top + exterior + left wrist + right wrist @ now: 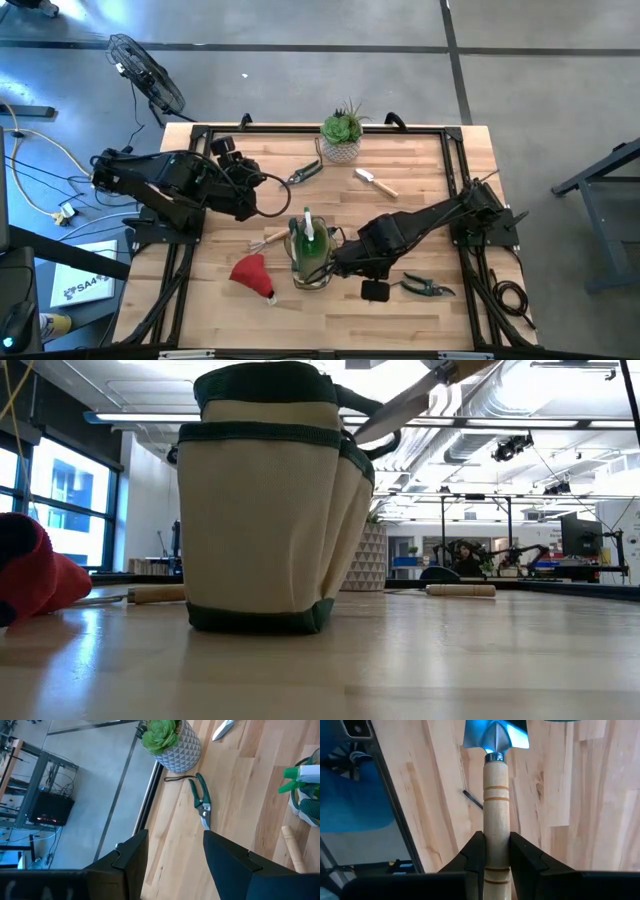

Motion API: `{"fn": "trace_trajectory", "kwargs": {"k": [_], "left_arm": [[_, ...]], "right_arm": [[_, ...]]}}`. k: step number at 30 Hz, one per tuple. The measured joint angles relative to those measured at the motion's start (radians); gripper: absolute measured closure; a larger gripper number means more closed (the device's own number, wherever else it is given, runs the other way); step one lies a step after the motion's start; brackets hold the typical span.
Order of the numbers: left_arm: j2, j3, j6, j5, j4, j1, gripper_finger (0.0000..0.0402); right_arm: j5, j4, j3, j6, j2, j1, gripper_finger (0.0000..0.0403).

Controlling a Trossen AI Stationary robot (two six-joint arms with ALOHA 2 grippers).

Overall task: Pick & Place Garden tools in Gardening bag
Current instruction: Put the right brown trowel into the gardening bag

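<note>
Wood tabletop, seen from above: we find the right gripper beside the bag; left gripper waits near shears.
Level view: the trowel slants over the bag's rim; we judge it may catch there and tip the bag.
Left wrist: fingers spread, empty.
Right wrist: fingers clamp the handle.

A cream bag with dark green trim stands on a pale wood table. Beside it lies a red cone. A green succulent sits in a white pot patterned with grey triangles. Shears have green handles. A trowel has a light wooden handle with orange rings and a silver blade.
</note>
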Motion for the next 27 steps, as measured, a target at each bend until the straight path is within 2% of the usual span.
{"fn": "trace_trajectory", "kwargs": {"k": [16,27], "left_arm": [[0.0,0.0,-0.004,0.053,0.0,0.0,0.022],[0.0,0.0,-0.017,0.08,0.0,0.0,0.022]], "right_arm": [[-0.003,0.0,0.0,0.067,-0.002,0.002,0.0354],[-0.026,0.0,-0.058,0.073,-0.002,0.002,0.0354]]}}
